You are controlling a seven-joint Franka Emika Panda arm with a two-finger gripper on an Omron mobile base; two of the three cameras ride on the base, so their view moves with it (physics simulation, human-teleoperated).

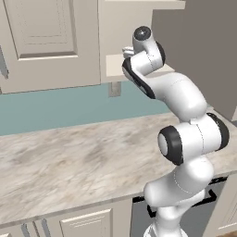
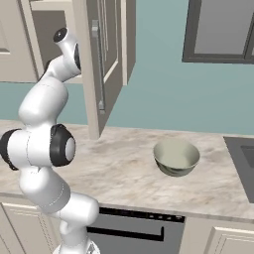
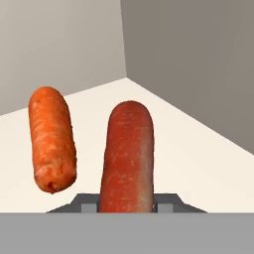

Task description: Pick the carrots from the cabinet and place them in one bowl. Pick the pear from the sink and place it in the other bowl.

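Two orange-red carrots lie on the cabinet's pale shelf (image 3: 198,158). The darker carrot (image 3: 128,154) runs straight out from my gripper (image 3: 126,206), whose fingertips (image 3: 90,207) press against both its sides, so the gripper is shut on it. A second carrot (image 3: 52,141) lies apart to its left. My arm reaches up into the open cabinet (image 1: 113,65), and the hand is tucked inside it. The cream-interior bowl (image 2: 176,156) stands on the counter to the right. The pear and the silvery bowl are out of view.
The cabinet's open door (image 2: 99,64) hangs beside my arm. A marbled counter (image 1: 69,162) stretches below. A corner of the dark sink (image 2: 243,158) is at the right edge. The cabinet's back and side walls (image 3: 198,59) close in near the carrots.
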